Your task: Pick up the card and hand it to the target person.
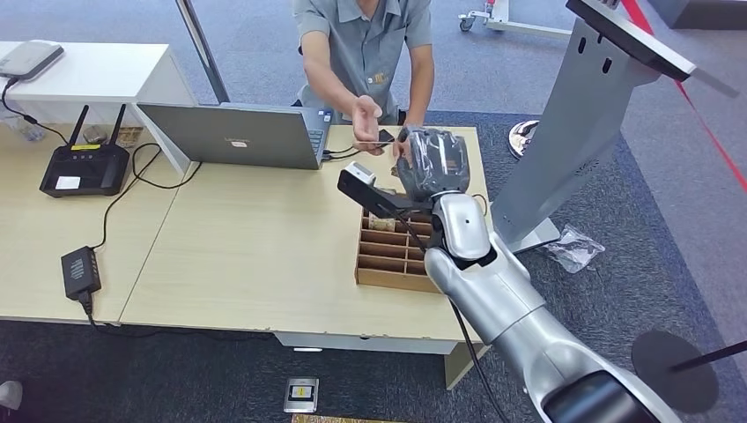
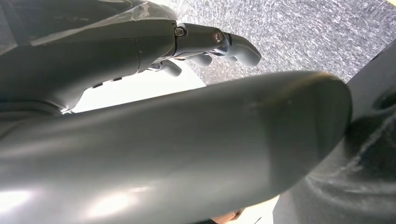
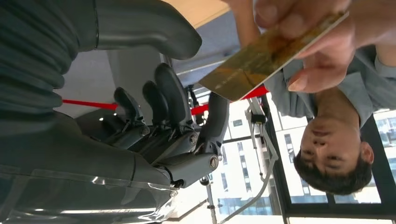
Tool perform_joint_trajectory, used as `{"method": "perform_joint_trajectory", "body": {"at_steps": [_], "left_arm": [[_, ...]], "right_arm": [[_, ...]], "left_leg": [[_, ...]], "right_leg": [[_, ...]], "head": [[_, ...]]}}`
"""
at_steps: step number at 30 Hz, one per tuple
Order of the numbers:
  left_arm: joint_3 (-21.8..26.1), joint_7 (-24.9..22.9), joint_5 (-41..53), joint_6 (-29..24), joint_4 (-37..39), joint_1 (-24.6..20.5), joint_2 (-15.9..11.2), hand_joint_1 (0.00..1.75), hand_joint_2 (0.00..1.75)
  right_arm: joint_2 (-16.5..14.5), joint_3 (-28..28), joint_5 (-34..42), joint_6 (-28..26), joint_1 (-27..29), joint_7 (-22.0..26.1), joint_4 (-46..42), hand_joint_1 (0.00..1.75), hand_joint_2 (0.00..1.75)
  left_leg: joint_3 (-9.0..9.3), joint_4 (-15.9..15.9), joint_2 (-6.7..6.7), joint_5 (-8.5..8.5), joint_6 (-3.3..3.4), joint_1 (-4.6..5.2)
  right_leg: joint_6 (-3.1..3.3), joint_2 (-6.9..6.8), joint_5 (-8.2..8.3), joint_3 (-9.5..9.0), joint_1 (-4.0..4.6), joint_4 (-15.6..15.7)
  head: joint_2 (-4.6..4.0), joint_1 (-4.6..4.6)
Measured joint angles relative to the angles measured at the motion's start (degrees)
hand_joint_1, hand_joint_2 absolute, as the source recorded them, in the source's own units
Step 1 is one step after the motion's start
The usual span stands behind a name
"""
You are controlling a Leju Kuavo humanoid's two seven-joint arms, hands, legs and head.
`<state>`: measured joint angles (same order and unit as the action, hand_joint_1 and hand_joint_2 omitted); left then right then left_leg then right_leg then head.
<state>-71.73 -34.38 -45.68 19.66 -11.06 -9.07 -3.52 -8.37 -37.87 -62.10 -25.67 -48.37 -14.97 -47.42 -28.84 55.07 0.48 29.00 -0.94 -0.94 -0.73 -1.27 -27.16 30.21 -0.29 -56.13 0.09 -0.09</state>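
Right hand (image 1: pixel 430 161) of mine is raised over the table (image 1: pixel 264 247) toward the person (image 1: pixel 366 44), fingers (image 3: pixel 170 93) apart, holding nothing. Card (image 3: pixel 266 53) sits pinched in the person's fingers. Handover step looks complete; next I should retract clear of the wooden tray (image 1: pixel 388 264).

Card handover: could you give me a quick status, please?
Right hand open, raised toward the person. Card pinched in the person's hand, clear of robot's fingers. Left hand holds nothing.
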Motion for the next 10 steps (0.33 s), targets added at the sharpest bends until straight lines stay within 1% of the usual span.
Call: {"method": "perform_joint_trajectory", "body": {"at_steps": [4, 10], "left_arm": [[0.0, -0.3, -1.0, 0.0, 0.0, 0.0, 0.0, 0.0, 0.0], [0.0, -0.4, -2.2, -0.1, 0.0, 0.2, 0.0, 0.0, 0.0]], "right_arm": [[-1.4, -0.4, 2.9, 1.0, 0.5, 1.5, 1.5, 0.0, 1.75], [-1.9, -1.3, 10.4, 3.4, 4.9, 3.2, -0.5, 0.0, 1.75]], "left_leg": [[0.0, 0.0, 0.0, 0.0, 0.0, 0.0], [0.01, 0.0, 0.01, 0.01, 0.0, 0.01]], "right_leg": [[0.0, 0.0, 0.0, 0.0, 0.0, 0.0], [0.0, 0.0, 0.0, 0.01, 0.0, 0.0]], "head": [[0.0, 0.0], [0.0, 0.0]]}}
